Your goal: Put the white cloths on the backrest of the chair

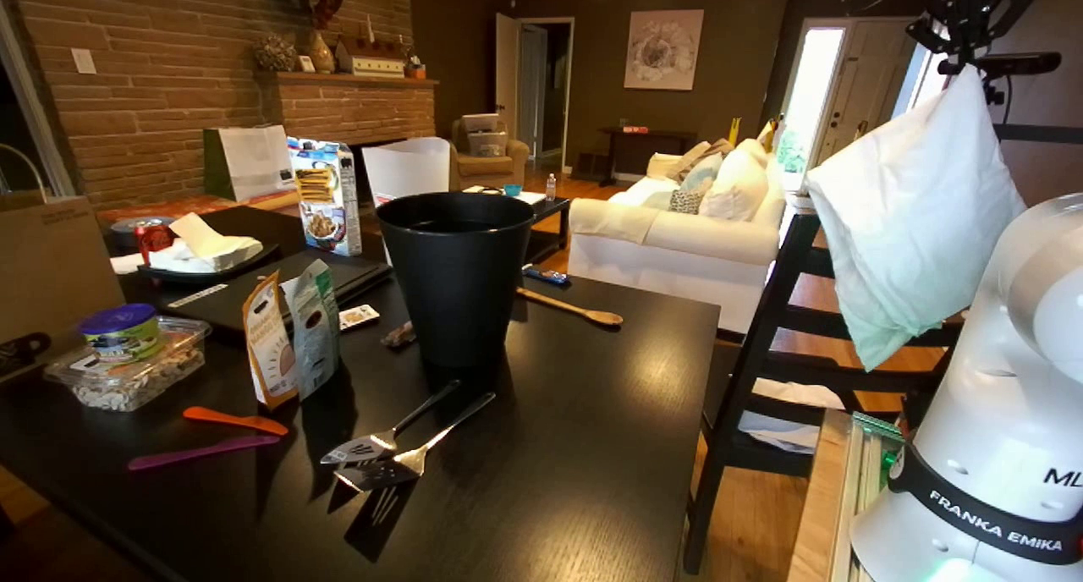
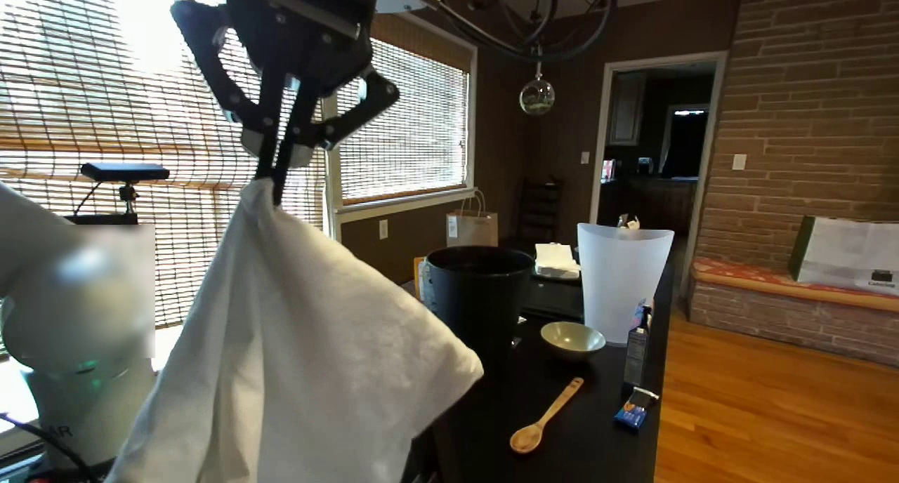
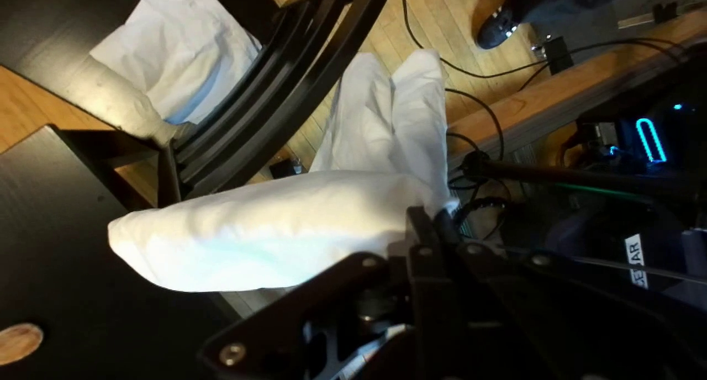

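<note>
A white cloth (image 2: pixel 316 328) is being pinched by the pincer (image 2: pixel 272 185), the two jaws being pressed together over a gathered tip of fabric. Directly below the pincer, the soft, matte fabric is being drawn into tight creases, then spread into broad, rounded folds. In an exterior view, the cloth's long axis is being held steep and slightly aslant, the narrow end being pointed up at the pincer and a loose corner being pointed down. In the wrist view, two blunt lobes and a thicker roll are being fanned outward from the pinched tip.

Below the pincer, the dark wooden slats of the chair (image 3: pixel 309 93), slightly bowed, are being partly hidden by the cloth in an exterior view; whether contact is being made cannot be told. Beyond those slats and lower than the pincer, a second white cloth (image 3: pixel 179 48), rumpled and flattened, is being borne by the seat. Off to the pincer's side and lower, a smooth, dark counter (image 1: pixel 609 404) is being occupied by a tapering black bin (image 1: pixel 453 286).
</note>
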### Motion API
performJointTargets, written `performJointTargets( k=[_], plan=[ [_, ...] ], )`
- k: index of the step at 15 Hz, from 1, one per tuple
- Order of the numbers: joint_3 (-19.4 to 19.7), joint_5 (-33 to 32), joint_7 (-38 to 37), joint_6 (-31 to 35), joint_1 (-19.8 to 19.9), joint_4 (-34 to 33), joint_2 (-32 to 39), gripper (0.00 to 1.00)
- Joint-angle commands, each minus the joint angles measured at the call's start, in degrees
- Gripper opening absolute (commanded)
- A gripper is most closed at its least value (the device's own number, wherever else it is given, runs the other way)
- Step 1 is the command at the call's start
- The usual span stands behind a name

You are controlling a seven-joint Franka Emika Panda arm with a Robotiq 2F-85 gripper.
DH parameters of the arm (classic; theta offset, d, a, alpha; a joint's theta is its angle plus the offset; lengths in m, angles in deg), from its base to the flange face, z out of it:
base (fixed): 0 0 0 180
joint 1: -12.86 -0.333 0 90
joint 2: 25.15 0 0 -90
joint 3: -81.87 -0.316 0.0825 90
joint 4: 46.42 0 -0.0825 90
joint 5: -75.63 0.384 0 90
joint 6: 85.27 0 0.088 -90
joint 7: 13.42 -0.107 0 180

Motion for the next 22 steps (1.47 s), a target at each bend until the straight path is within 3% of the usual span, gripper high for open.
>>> performJointTargets(
  k=[1,5,11,22],
  plan=[
    [1.4,-4.2,-0.6,5.2,1.9,0.4,3.0,0.01],
    [3.5,-2.3,-5.8,10.7,4.0,2.2,5.5,0.01],
    [3.7,1.1,-10.7,12.9,6.4,6.3,6.5,0.01],
    [9.8,4.8,-24.9,32.3,9.8,6.2,16.7,0.01]
  ],
)
